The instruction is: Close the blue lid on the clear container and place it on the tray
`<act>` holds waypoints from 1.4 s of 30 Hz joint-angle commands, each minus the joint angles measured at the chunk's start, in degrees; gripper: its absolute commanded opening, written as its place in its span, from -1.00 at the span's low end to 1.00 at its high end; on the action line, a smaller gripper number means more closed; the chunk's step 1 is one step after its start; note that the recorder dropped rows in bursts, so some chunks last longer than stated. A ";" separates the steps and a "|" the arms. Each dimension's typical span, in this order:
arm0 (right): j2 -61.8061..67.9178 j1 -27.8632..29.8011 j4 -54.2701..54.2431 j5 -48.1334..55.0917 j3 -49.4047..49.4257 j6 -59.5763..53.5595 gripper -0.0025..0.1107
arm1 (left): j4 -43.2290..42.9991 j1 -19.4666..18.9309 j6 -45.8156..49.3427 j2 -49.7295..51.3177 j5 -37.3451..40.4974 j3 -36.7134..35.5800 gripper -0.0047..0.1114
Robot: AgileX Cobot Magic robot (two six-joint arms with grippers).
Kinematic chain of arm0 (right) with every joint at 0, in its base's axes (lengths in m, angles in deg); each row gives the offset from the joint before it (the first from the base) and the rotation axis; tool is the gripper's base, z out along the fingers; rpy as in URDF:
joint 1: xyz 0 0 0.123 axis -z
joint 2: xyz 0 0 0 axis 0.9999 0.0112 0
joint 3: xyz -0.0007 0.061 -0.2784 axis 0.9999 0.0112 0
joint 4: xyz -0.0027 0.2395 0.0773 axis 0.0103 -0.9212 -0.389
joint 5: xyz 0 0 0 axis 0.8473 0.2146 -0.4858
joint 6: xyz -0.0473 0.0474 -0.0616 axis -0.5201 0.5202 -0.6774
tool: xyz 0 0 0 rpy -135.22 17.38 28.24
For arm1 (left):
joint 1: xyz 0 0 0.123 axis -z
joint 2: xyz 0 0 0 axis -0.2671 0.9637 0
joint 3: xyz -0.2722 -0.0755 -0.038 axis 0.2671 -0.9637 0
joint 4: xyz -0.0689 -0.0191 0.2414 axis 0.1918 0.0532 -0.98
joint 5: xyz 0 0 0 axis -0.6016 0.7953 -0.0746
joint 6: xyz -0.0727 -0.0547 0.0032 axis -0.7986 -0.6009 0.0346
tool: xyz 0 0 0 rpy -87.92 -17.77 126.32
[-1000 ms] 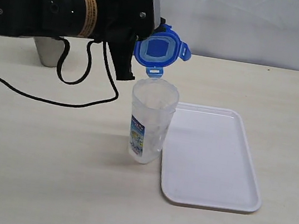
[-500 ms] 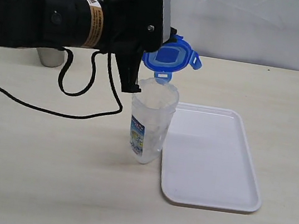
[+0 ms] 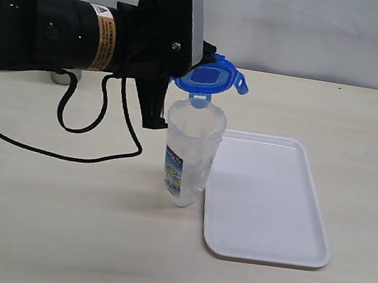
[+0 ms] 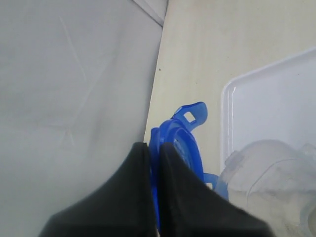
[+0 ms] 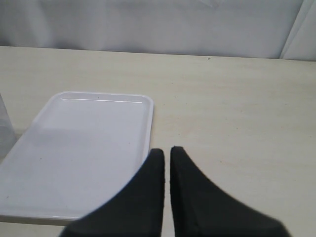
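beige table (image 3: 56, 221), white wall (image 3: 320, 26) behind. exterior view: the left gripper (image 3: 191, 69) is clamped on the edge of the blue lid (image 3: 211, 77), holding it just above the open mouth of the clear container (image 3: 192, 142), which stands upright just beside the tray (image 3: 273, 197). the container's label (image 3: 173, 171) and the arm's orange sticker (image 3: 106, 34) are too small to read. left wrist view: fingers (image 4: 123, 197) pinch the lid. right wrist view: the right gripper (image 5: 167, 155) has its tips pressed together, empty, near the tray.

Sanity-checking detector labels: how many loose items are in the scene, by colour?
Blue: 1, the blue lid
Clear: 1, the clear container
White: 1, the tray
Grey: 1, a grey thing mostly hidden behind the left arm
Total: 4
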 commanded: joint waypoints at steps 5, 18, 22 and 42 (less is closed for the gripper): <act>-0.28 0.21 0.04 -0.57 0.12 0.12 -0.88 | 0.29 0.53 -0.32 -0.76 -1.17 -1.34 -0.92; -0.28 0.21 0.04 -0.57 0.12 0.12 -0.88 | 0.59 2.42 0.53 -3.40 0.23 -2.66 -0.92; -0.28 0.21 0.04 -0.57 0.12 0.12 -0.88 | 0.59 4.07 0.71 -3.40 1.52 -3.56 -0.92; -0.28 0.21 0.04 -0.57 0.12 0.12 -0.88 | 0.65 10.03 0.53 -3.52 10.77 -4.67 -0.92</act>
